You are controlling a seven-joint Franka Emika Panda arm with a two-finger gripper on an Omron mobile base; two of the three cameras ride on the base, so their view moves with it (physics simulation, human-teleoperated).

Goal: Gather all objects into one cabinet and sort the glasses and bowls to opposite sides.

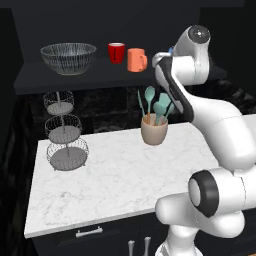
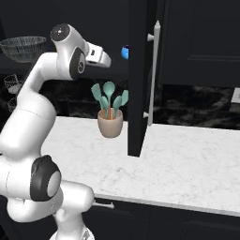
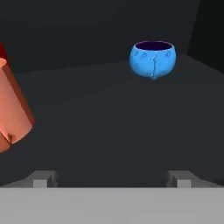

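Observation:
On the dark shelf [image 1: 100, 79] of the black cabinet stand the striped see-through bowl [image 1: 68, 58] at the left, then the red cup [image 1: 116, 52] and the orange mug [image 1: 136, 60]. The small blue bowl [image 3: 152, 59] sits upright further along the shelf, ahead of my gripper [image 3: 112, 179] and apart from it. The gripper is open, with nothing between its fingertips [image 3: 43, 179]. The orange mug [image 3: 11, 109] is close on the left of the hand view. In the right base view the blue bowl [image 2: 124, 52] peeks out beside the open cabinet door [image 2: 138, 93].
A beige pot with teal spoons [image 1: 154, 129] stands on the white marble counter [image 1: 115, 175] below my hand. A three-tier wire basket stand [image 1: 65, 132] is at the counter's left. The open door's pale bar handle [image 2: 155, 70] hangs right of the arm.

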